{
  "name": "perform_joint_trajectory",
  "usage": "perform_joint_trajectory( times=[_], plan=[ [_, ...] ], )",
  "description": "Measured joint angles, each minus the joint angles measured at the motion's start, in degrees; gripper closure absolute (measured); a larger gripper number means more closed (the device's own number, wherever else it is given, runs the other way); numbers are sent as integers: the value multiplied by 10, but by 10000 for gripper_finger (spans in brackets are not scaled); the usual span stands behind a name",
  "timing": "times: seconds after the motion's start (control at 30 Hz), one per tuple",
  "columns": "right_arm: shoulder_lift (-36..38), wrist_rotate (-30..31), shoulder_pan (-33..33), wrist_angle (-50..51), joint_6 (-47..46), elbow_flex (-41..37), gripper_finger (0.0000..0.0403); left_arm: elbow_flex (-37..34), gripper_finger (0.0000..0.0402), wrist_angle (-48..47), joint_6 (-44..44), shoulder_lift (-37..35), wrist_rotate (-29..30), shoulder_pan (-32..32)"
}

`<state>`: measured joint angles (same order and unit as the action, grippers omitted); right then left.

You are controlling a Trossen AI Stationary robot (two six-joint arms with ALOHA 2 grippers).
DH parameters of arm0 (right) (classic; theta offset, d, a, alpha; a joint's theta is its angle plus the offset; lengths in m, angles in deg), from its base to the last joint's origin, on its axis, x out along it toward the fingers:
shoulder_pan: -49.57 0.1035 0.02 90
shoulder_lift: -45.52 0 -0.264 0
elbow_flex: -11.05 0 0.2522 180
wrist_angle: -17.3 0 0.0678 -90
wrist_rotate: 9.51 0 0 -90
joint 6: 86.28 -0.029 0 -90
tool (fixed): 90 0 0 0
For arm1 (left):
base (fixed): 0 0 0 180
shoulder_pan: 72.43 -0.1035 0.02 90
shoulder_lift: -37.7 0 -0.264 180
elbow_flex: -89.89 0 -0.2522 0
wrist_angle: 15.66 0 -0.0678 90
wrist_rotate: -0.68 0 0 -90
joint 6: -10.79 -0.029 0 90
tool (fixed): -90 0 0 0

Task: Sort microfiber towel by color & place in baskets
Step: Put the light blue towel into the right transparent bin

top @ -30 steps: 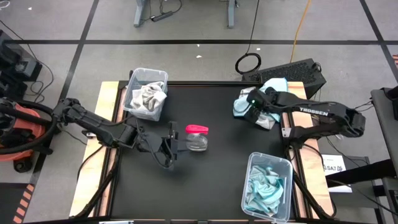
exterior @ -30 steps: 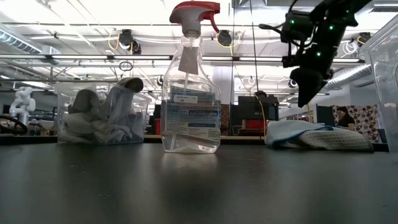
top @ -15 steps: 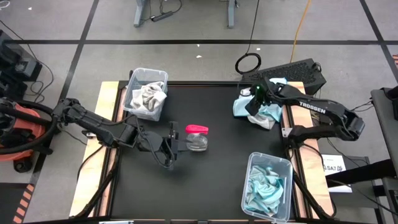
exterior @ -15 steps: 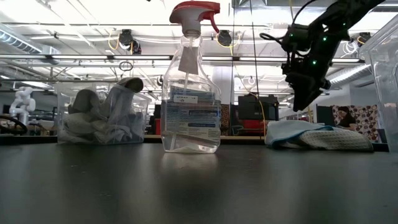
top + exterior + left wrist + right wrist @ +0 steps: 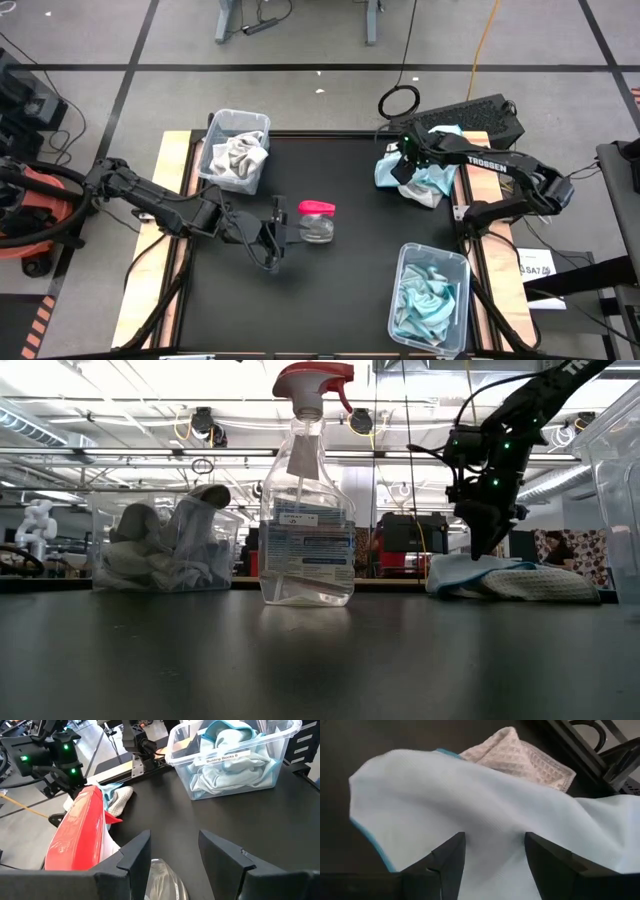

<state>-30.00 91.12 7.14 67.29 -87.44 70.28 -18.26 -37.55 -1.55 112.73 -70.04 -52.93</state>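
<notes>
The right gripper (image 5: 398,170), jaws half open and about to close on the cloth between them, is down at the blue towel (image 5: 432,178) at the table's (image 5: 330,270) far right edge; the left gripper (image 5: 278,232), open by the bottle (image 5: 316,222), is well apart.

A clear spray bottle (image 5: 316,223) with a pink-red trigger head lies just in front of the left arm's fingertips — in the low view it stands upright (image 5: 305,510), a printed label on its front. A black speaker-like box rests just beyond the right arm's fingertips, at the table's far edge, with a coiled black cable (image 5: 399,101) on the floor beside it. An orange cord (image 5: 484,40) runs across the floor — well beyond both.
</notes>
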Motion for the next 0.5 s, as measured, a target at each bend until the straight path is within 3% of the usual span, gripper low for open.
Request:
perform_joint_trajectory(
  times=[0.13, 0.5],
  plan=[
    [0, -1, 0, 0, 1, 0, 238, 0, 230, -1, 0, 0, 0, 0],
    [1, -2, 0, 9, -2, 0, 394, 0, 230, -1, 0, 0, 0, 0]
  ],
)
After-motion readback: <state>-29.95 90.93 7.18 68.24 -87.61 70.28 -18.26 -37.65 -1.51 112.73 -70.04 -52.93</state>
